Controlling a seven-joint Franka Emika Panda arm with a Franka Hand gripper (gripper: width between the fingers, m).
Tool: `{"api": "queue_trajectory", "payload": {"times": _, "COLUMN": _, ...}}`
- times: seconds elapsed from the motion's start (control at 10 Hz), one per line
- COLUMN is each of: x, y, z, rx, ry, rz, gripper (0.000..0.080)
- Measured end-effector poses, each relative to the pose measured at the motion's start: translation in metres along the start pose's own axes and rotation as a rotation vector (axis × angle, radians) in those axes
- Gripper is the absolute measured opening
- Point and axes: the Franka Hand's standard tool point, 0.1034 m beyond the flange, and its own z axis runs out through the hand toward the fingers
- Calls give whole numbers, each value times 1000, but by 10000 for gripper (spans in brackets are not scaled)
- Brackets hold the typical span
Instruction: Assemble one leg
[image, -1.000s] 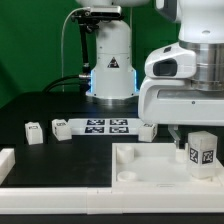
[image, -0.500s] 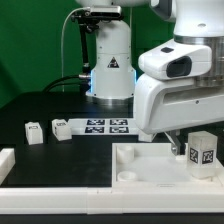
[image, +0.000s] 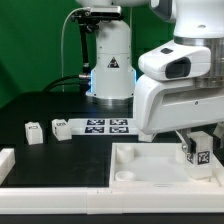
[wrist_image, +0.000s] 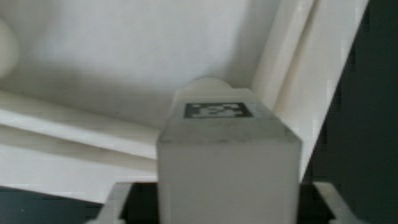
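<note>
My gripper (image: 199, 146) is shut on a leg (image: 200, 156), a small white block with a black-and-white tag, and holds it upright at the exterior view's right, over the near right corner of the large white tray-like part (image: 136, 160). In the wrist view the leg (wrist_image: 224, 150) fills the middle, pointing toward the tray's raised wall (wrist_image: 299, 60), with a dark finger on each side of it. Whether the leg touches the tray I cannot tell. Two more legs (image: 34, 131) (image: 60, 128) lie on the black table at the left.
The marker board (image: 106, 126) lies flat behind the tray, in front of the robot base (image: 110, 62). Another small white block (image: 146, 128) sits at the board's right end. A white part (image: 6, 160) shows at the left edge.
The gripper with the leg has shifted slightly left and turned. The other parts have not moved.
</note>
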Motion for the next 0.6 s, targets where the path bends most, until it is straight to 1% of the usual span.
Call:
{"api": "queue_trajectory", "payload": {"times": 0.2, "x": 2, "y": 0, "z": 0, "rx": 2, "ry": 0, "rz": 48, "gripper": 291}}
{"api": "queue_trajectory", "payload": {"times": 0.3, "x": 2, "y": -3, "z": 1, "rx": 2, "ry": 3, "rz": 240, "gripper": 291}}
{"api": "queue_trajectory", "payload": {"times": 0.4, "x": 1, "y": -4, "z": 1, "rx": -12, "ry": 6, "rz": 386, "gripper": 291}}
{"api": "queue_trajectory", "payload": {"times": 0.5, "x": 3, "y": -4, "z": 1, "rx": -21, "ry": 17, "rz": 476, "gripper": 291}}
{"api": "queue_trajectory", "payload": {"times": 0.6, "x": 2, "y": -3, "z": 1, "rx": -22, "ry": 18, "rz": 623, "gripper": 291}}
